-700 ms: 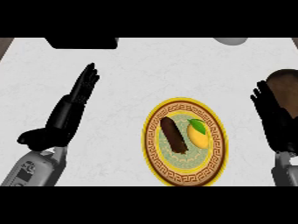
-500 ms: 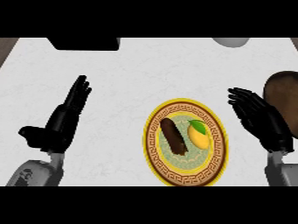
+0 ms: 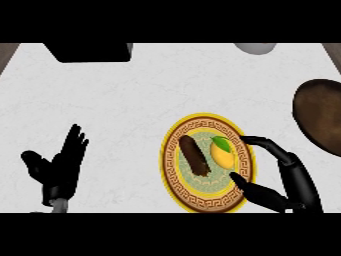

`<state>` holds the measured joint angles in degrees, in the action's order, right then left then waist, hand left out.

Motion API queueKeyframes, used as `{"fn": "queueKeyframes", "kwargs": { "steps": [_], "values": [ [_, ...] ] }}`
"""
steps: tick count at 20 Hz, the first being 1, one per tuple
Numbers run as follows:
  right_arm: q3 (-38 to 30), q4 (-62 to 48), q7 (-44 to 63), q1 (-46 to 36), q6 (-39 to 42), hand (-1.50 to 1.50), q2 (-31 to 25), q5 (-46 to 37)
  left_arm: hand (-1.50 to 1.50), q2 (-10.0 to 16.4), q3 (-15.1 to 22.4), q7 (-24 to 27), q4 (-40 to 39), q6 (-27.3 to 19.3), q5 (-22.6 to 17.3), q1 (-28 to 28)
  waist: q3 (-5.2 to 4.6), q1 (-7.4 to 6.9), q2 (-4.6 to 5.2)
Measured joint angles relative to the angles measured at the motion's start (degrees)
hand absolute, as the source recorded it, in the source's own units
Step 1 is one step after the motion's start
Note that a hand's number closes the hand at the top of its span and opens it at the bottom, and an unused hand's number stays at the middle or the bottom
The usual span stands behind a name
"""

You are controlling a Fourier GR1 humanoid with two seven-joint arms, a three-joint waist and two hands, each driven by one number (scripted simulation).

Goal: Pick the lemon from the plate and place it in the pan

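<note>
At the counter, the robot's R hand is arching in over the plate's right rim. Its fingers and thumb are spreading wide to either side of the lemon, released and grasping nothing, w/ no contact showing yet. The lemon is lying on the plate's right half, a green leaf at its far end, just beside a dark bar that is sitting nearer the plate's middle. The pan is waiting to the right of the plate, apart from its rim. The L hand is resting open, fingers up, well to the plate's left. Judging by looks, the lemon should be handling as a light, stiff fruit, not fragile. Its rind is prob. smooth and rounded, so it may be prone to rolling or squirting out of a pinch. The best hold is prob. across its short middle, fingers on the far side and thumb on the near side. That means approaching from the right, avoiding the leaf and keeping clear of the bar.
</note>
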<state>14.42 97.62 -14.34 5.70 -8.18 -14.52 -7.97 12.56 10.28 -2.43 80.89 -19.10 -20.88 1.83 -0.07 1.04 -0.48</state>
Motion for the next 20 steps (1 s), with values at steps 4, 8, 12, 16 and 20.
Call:
{"fn": "queueKeyframes", "kwargs": {
  "steps": [4,8,12,16,20],
  "values": [
    [4.60,4.33,-3.88,9.04,-8.69,-1.50,1.23,-10.79,0.00,-0.84,-0.42,0.21,-0.40,-0.26,-0.30,0.84,0.05,0.19,0.05],
    [7.53,9.65,2.99,11.99,-13.50,-1.50,2.19,-20.86,0.00,-0.71,-0.58,-1.14,0.72,-0.11,-0.28,1.18,0.05,-0.37,0.20],
    [7.73,12.32,15.46,7.22,-11.90,-1.50,3.44,-29.40,0.00,-1.36,0.26,-2.69,2.32,-0.80,0.46,1.62,0.02,-0.97,0.36],
    [6.74,13.71,29.15,-1.35,-4.01,-1.50,3.85,-34.48,0.00,-1.31,-0.48,-1.50,1.30,0.69,0.22,1.47,0.01,-1.42,0.44],
    [7.03,9.67,38.82,-7.80,6.53,-1.50,1.33,-38.06,0.00,-2.02,0.00,-1.51,1.04,0.33,0.77,0.72,-0.05,-2.14,0.61]
  ]
}}
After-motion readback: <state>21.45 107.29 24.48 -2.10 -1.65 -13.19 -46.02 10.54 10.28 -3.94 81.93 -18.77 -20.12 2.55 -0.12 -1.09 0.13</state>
